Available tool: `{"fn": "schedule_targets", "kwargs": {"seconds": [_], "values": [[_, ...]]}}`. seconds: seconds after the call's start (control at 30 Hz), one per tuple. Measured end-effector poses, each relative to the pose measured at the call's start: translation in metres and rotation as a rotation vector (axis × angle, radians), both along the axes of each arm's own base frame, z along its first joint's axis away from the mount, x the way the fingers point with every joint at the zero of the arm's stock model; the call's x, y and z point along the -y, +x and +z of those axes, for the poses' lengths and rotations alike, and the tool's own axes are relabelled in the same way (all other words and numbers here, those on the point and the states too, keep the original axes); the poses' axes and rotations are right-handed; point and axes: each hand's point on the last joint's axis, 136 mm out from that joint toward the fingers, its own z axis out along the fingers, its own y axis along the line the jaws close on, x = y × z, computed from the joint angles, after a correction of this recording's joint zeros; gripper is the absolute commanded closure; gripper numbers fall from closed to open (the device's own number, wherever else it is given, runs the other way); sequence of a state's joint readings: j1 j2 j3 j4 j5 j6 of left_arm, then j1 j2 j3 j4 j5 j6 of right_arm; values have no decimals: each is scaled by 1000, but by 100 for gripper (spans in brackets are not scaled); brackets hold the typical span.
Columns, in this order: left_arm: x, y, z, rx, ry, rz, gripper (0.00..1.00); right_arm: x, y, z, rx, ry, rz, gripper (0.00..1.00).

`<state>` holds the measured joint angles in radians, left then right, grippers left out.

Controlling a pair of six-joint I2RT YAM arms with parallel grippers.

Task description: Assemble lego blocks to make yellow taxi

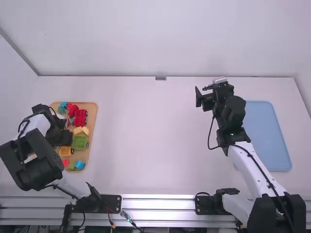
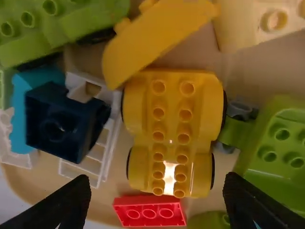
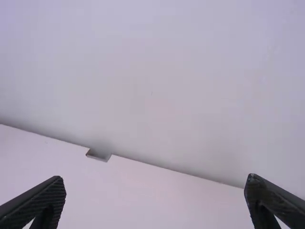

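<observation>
Under the left gripper (image 1: 68,138) lies a tan, rectangular wooden tray (image 1: 93,111); in it, a red, wheeled plastic block (image 1: 80,118) sits beyond that gripper, a yellow, wheeled plastic block (image 1: 65,151) before it; right of the right gripper (image 1: 201,95), a light-blue, flat, rectangular board (image 1: 265,136)

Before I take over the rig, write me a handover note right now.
Left gripper: open, over the tray.
Right gripper: open and empty, above the table's far right part, beside the blue board.
Parts: yellow wheeled base, curved yellow piece and pale yellow brick lie in the tray among other colours.
Done: no taxi built; the base's studs are uncovered.
Left: the whole build, probably starting with gripping the base.
</observation>
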<state>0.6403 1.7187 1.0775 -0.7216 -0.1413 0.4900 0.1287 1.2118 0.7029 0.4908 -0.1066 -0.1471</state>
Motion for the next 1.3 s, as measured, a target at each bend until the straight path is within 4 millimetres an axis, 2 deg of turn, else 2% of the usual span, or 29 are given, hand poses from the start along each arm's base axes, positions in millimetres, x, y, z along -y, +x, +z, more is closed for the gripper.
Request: {"fn": "schedule_targets", "kwargs": {"seconds": [0.27, 0.43, 0.5, 0.73, 0.9, 1.13, 1.3], "values": [[2, -3, -2, -5, -3, 19, 22, 4, 1, 0, 1, 1, -8, 1], [7, -12, -7, -32, -23, 28, 28, 7, 1, 0, 0, 2, -16, 1], [9, -15, -11, -39, -29, 32, 27, 7, 1, 0, 0, 1, -17, 1], [-2, -22, -25, 8, -24, 85, 23, -1, 0, 0, 0, 1, 3, 1], [-3, -19, -31, 53, -38, 73, 24, -1, 0, 0, 0, 2, 4, 1], [-4, -3, -34, 127, -40, 18, 23, -1, 0, 0, 0, 2, 5, 1], [-3, -9, -40, 116, -37, 10, 25, -1, 0, 0, 1, 2, 4, 1]]}}
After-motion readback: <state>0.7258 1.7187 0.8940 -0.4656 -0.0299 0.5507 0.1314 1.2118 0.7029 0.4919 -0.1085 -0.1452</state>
